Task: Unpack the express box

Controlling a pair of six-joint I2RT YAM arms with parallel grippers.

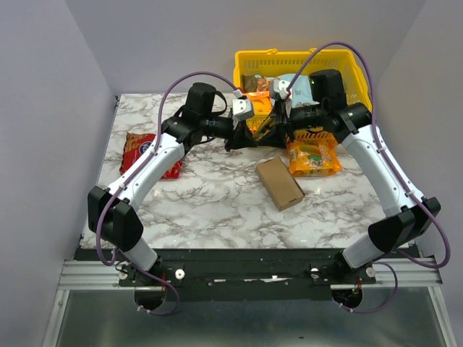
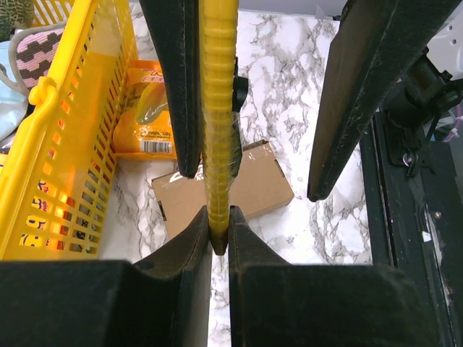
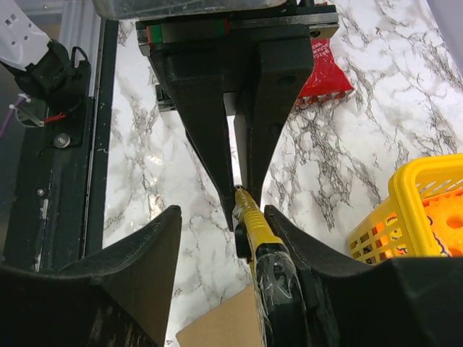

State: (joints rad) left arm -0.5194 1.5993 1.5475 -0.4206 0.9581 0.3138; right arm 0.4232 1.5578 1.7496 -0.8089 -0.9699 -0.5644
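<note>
Left gripper (image 2: 219, 217) is pinched tight on the yellow cutter (image 2: 217, 108) and the right gripper (image 3: 222, 211) sits open around its handle, so I'd clamp the right firmly before releasing, box (image 1: 279, 183) lying closed mid-table (image 1: 217, 210), slightly toward the right edge.

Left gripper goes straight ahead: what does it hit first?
Likely the right gripper, open, facing it close ahead. The left gripper is shut on a thin yellow tool reaching between those jaws.
</note>
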